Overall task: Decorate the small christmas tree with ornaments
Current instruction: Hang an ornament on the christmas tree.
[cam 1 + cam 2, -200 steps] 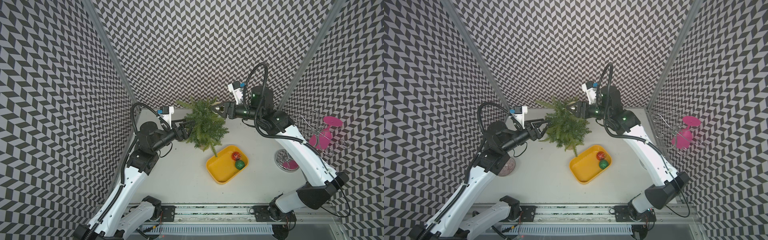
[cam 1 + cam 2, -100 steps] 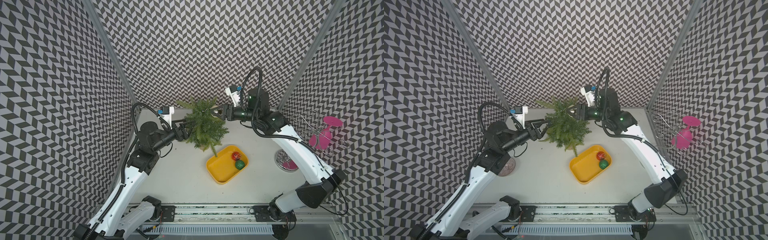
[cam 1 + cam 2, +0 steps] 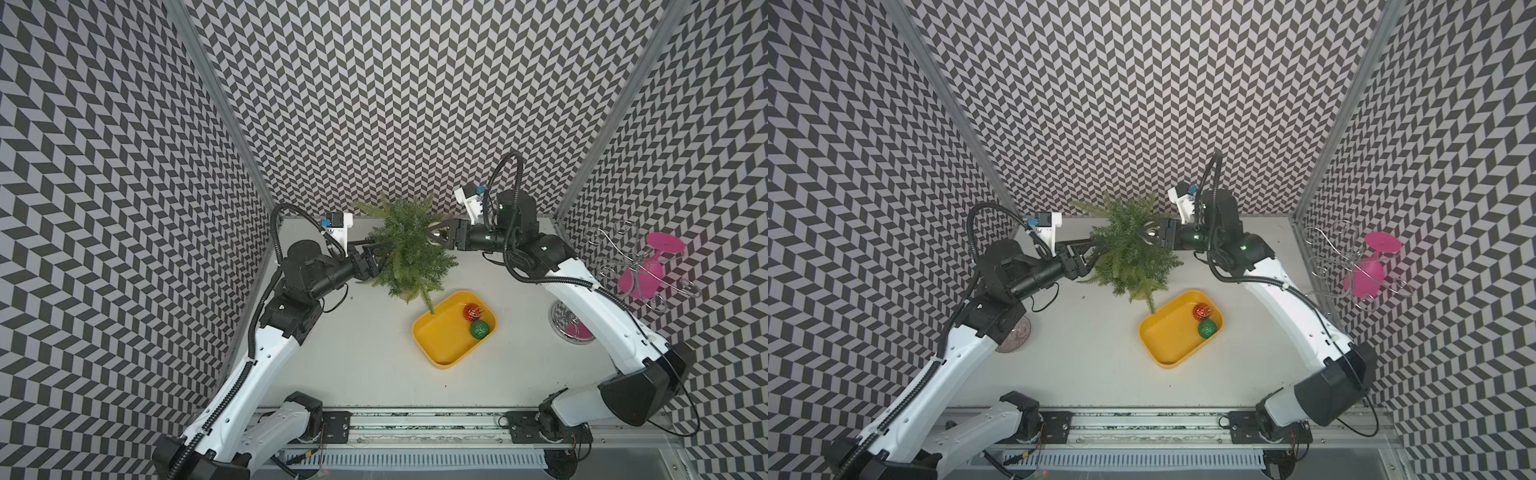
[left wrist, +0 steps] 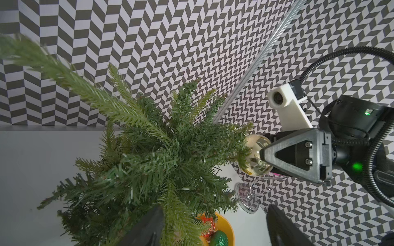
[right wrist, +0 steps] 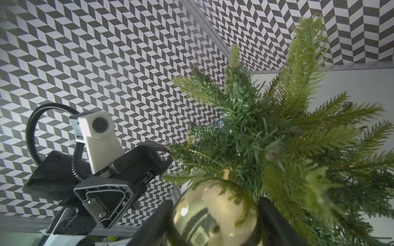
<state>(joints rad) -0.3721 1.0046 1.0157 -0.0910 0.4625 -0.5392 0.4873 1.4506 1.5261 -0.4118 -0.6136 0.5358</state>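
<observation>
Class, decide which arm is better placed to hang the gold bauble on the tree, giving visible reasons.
Right. The right arm's fingers clasp the gold bauble close beside the tree; the left arm's fingers stand open on the opposite side, holding no bauble.

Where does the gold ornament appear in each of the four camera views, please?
In a top view: gold ornament in the right gripper, at the small christmas tree's edge.
In a top view: same spot.
Left wrist: against the branches, gripper behind.
Right wrist: close up between the fingers.
Shared landmark: the tree.
</observation>
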